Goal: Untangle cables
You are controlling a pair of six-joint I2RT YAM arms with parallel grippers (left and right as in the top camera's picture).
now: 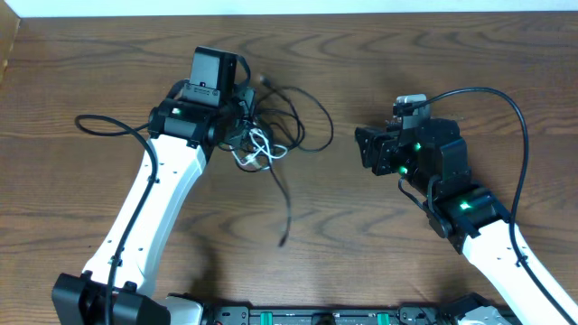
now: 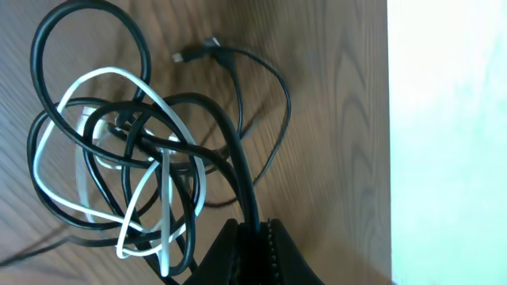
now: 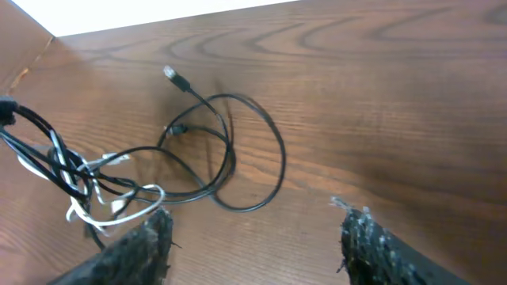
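Note:
A thin black cable (image 1: 302, 113) and a thin white cable (image 1: 259, 150) hang knotted together from my left gripper, above the wooden table at upper centre. A black tail (image 1: 285, 212) trails toward the front. In the left wrist view the black cable (image 2: 238, 150) loops through the white cable (image 2: 170, 170), with a small plug (image 2: 181, 55) beyond. My left gripper (image 2: 255, 237) is shut on a strand of the black cable at the tangle (image 1: 237, 126). My right gripper (image 3: 257, 226) is open and empty, right of the black loop (image 3: 273, 158) and the white cable (image 3: 119, 210); in the overhead view it (image 1: 366, 149) faces the tangle.
The table's far edge (image 1: 361, 11) runs along the top, close behind the tangle. A thick black arm wire (image 1: 104, 126) loops left of the left arm. Another (image 1: 506, 99) arcs over the right arm.

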